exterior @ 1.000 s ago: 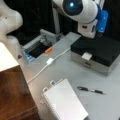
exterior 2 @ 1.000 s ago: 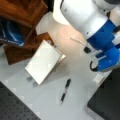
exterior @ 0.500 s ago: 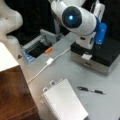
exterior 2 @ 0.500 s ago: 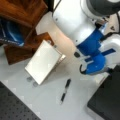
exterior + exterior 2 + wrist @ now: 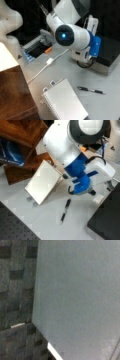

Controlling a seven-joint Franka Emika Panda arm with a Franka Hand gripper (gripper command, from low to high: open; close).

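1. Hanging over the grey table (image 5: 75, 75), the white and blue arm (image 5: 75, 37) fills the upper middle of both front views.
2. The gripper (image 5: 96, 195) sits low at the arm's right end in a front view. Its fingers are spread.
3. A black pen (image 5: 90, 90) (image 5: 65, 210) lies flat on the table.
4. A white notebook (image 5: 65, 103) (image 5: 43, 182) lies near the pen, not touching it.
5. The wrist view shows a pale grey flat surface (image 5: 80, 297) and a dark textured one on its left.

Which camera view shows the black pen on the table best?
A front view shows the pen best: it lies whole and unobstructed on the grey table, right of the white notebook. In both front views it shows, there below the arm's blue part. The wrist view does not show it.
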